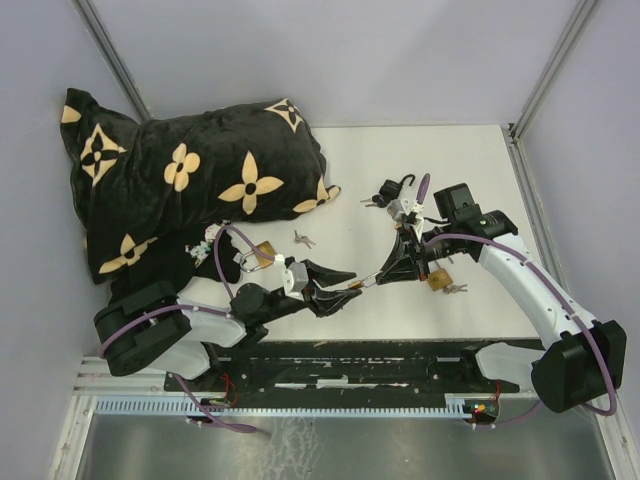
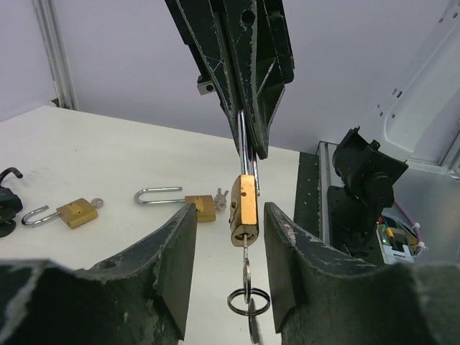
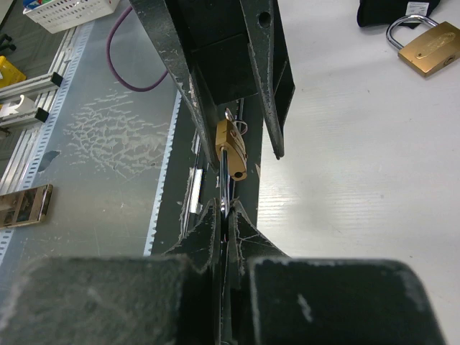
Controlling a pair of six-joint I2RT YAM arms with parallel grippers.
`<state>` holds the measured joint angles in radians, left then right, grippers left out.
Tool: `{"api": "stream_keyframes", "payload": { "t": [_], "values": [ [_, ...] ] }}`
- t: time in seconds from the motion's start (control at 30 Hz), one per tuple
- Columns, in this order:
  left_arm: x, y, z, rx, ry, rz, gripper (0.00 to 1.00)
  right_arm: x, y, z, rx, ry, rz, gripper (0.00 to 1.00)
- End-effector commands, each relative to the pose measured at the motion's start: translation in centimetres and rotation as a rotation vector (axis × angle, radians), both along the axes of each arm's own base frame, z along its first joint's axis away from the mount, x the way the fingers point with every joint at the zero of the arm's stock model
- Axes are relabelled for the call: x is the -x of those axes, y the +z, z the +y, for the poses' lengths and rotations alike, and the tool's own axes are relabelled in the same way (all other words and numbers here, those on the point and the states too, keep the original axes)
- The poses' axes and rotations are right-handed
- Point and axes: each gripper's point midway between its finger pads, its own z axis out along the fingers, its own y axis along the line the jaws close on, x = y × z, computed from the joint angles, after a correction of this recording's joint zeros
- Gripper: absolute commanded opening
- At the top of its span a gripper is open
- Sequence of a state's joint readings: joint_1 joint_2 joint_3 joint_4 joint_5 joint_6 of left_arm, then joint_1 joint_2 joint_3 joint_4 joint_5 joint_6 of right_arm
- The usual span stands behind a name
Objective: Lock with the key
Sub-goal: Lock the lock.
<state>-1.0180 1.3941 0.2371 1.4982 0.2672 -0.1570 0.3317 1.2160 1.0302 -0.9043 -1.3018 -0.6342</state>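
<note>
Ok, key (image 2: 246,250) in padlock (image 2: 244,208) btm.

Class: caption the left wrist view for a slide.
Right hand holds a brass padlock by its shackle, key inserted, between the open fingers of the left hand.

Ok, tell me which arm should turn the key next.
Left. The left tool straddles the hanging brass padlock, with its open fingers on either side of the small silver key in the padlock's base. The right tool is shut on the silver shackle, holding the padlock up, so it isn't free.
</note>
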Motion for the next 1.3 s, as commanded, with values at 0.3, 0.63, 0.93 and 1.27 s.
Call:
{"api": "stream_keyframes", "payload": {
  "t": [0.3,0.63,0.93,1.27],
  "values": [
    [0.7,2.8,-0.1,0.089,-0.038,-0.022,0.1,0.3,2.6,0.2,-0.074,0.03,-0.074,0.02],
    [1.6,2.6,-1.4,0.078,-0.33,0.231,0.03,0.4,2.3,0.0,-0.054,0.027,-0.114,0.02],
    [1.3,2.6,-2.1,0.073,-0.396,0.311,0.03,0.4,2.3,0.3,-0.062,0.028,-0.081,0.01],
    [0.3,5.5,-3.0,0.118,-0.35,0.257,0.03,0.4,0.7,2.6,-0.042,0.047,0.04,0.02]
  ]
}}
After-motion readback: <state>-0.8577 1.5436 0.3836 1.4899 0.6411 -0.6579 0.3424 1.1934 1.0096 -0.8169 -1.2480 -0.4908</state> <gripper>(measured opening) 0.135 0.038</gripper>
